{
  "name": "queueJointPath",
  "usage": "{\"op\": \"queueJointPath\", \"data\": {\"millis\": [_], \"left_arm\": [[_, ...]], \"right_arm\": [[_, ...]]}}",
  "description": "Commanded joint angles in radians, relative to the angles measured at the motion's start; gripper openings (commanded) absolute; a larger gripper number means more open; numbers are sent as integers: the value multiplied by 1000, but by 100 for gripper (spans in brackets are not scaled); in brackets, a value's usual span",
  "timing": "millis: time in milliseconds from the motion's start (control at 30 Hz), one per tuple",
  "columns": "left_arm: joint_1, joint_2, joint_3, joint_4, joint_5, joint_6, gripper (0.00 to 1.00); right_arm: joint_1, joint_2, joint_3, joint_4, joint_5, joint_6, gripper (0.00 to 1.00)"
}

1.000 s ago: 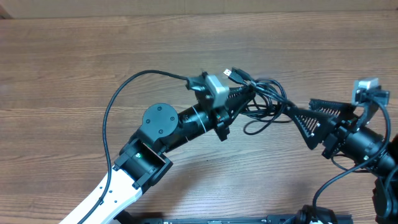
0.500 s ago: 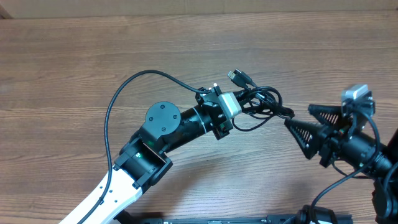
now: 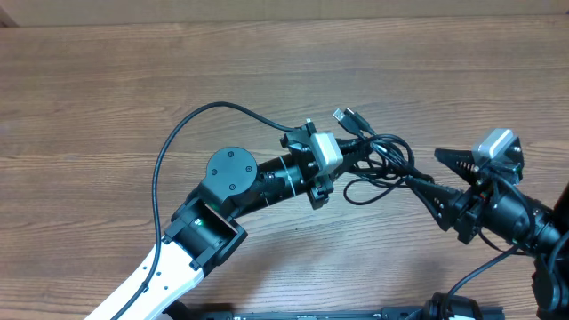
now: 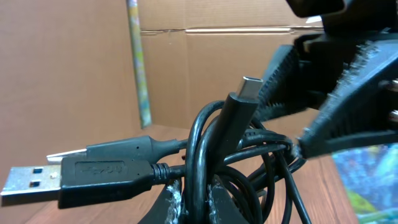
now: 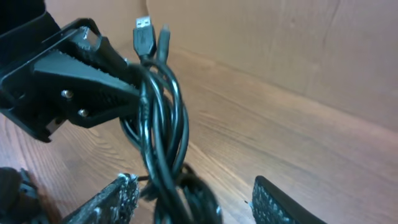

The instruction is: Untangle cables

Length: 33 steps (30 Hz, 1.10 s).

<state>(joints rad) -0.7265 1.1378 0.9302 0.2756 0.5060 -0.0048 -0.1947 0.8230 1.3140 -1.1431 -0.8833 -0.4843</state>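
Both tools meet at the tangled bunch of thin black cables (image 3: 378,158) over the brown wooden desk (image 3: 107,89): left tool (image 3: 357,149) is clamped shut on its plug end, right tool (image 3: 423,167) sits open astride the loops trailing right, so the left one's nearer.

Left arm (image 3: 222,191): white link, black round joint. Tool fingers (image 5: 277,204) black, ribbed; wrist cameras (image 3: 325,151) seemingly grey.

Surface (image 3: 98,98): light brown wood-grain planks. Brown cardboard wall (image 4: 62,68) behind it, with one horizontal seam (image 4: 211,29). Pale vertical strip (image 4: 139,68) stands against the cardboard.
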Motion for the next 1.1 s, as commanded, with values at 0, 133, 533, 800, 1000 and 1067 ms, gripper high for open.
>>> {"op": "queueJointPath", "data": {"millis": [0, 133, 533, 800, 1000, 1067], "left_arm": [[-3, 1, 17, 11, 42, -59, 4], [-3, 1, 17, 21, 42, -87, 4], [-3, 1, 17, 35, 33, -157, 4], [-1, 1, 17, 5, -92, -249, 4], [-1, 1, 17, 5, -150, -296, 4], [0, 1, 17, 3, -150, -295, 4]], "right_arm": [[4, -3, 15, 11, -8, -23, 51], [4, -3, 15, 3, -10, -21, 40], [4, -3, 15, -28, -39, -18, 4], [4, -3, 15, -23, -30, 45, 4], [4, -3, 15, 29, 255, 307, 4], [4, -3, 15, 39, 380, 401, 4]]}}
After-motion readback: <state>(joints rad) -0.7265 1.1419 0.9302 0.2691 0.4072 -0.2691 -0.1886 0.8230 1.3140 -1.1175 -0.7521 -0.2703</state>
